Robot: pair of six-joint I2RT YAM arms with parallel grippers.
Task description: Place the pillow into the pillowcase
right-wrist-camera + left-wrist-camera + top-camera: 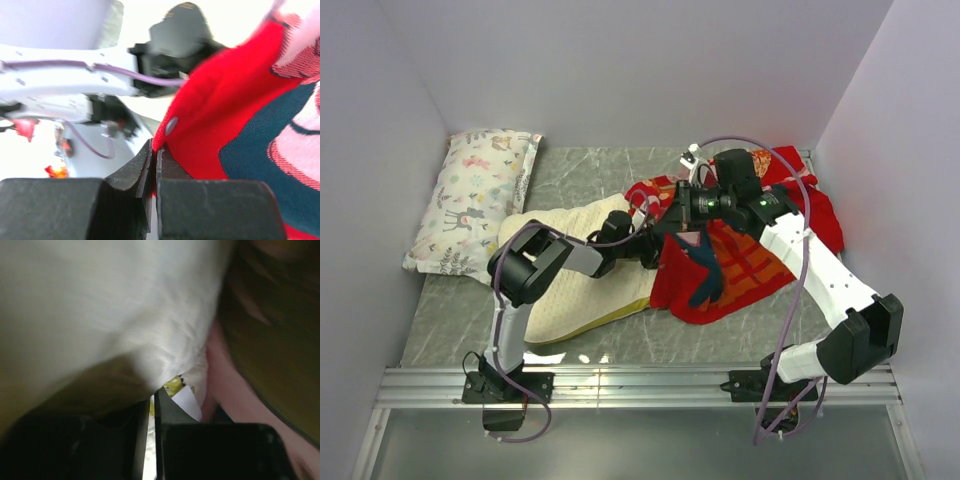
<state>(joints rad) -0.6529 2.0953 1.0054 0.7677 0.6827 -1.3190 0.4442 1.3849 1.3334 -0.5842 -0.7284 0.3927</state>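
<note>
- Left gripper (152,407): jaws closed tight on the end corner of the cream quilted contoured pillow (570,275), right by its yellow logo and white tag (187,401).
- Right gripper (154,154): clamped shut on the hem of the red cartoon-print fabric pillowcase (745,255), next to a small grey snap (171,125). The hem is held up off the table.
- Pillow position: flat on the table at centre-left, with its right end at the case mouth. Nearly all of it is outside.
- Progress: early, I'd say. Both grips are set and the mouth is lifted. The whole insertion and pulling the case over are left.
- Pink fabric beside the gripped corner in the left wrist view is probably the case lining, but it's blurry.
- Surface: grey marble-pattern tabletop (610,165), with an aluminium rail (640,378) at the near edge.
- Room: plain pale walls (640,70) on three sides. A white animal-print pillow (475,200) sits in the far-left corner, not in play.
</note>
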